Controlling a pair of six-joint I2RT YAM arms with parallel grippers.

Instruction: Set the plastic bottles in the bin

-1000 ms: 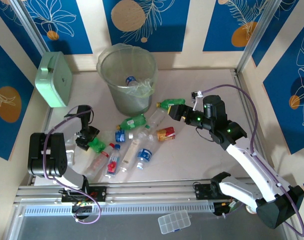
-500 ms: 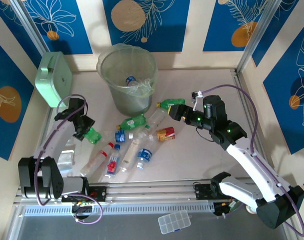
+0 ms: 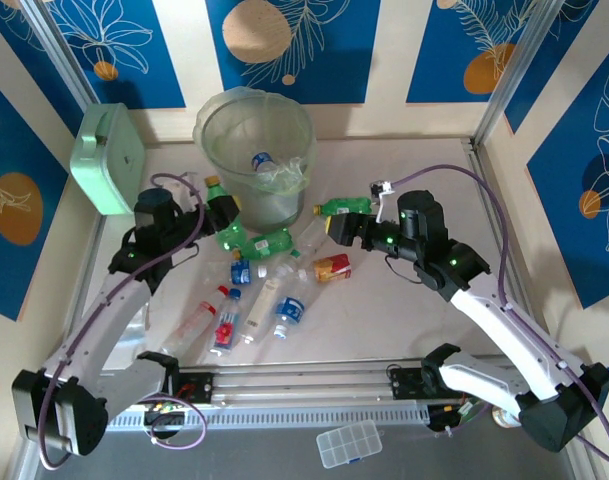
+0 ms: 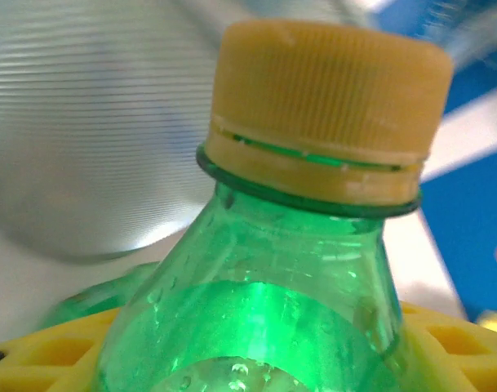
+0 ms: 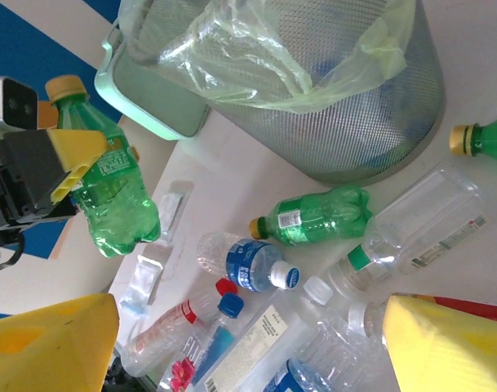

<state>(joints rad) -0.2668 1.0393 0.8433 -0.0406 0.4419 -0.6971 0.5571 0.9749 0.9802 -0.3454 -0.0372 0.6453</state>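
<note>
Gripping a ribbed-capped, glossy green bottle (image 5: 113, 204), left end effector (image 5: 89, 163) clenched; right end effector (image 3: 340, 226) spread, empty.

My count: green bottle (image 5: 109, 192) with yellow cap x3. Clear bottle (image 5: 419, 220) x8 on the table, give or take one, since the pile overlaps and I can't separate every body. Among those I make out 3 with blue labels, 2 with red labels, 1 with a red-and-yellow label, and the rest plain. Blue-capped bottle (image 3: 262, 160) inside the bin (image 3: 269, 205) x1. That's roughly 12 bottles. Bin x1, mint-green box (image 3: 109, 160) x1, clear compartment case (image 3: 349, 443) x1, small clear sachets (image 5: 170, 208) x2.
</note>
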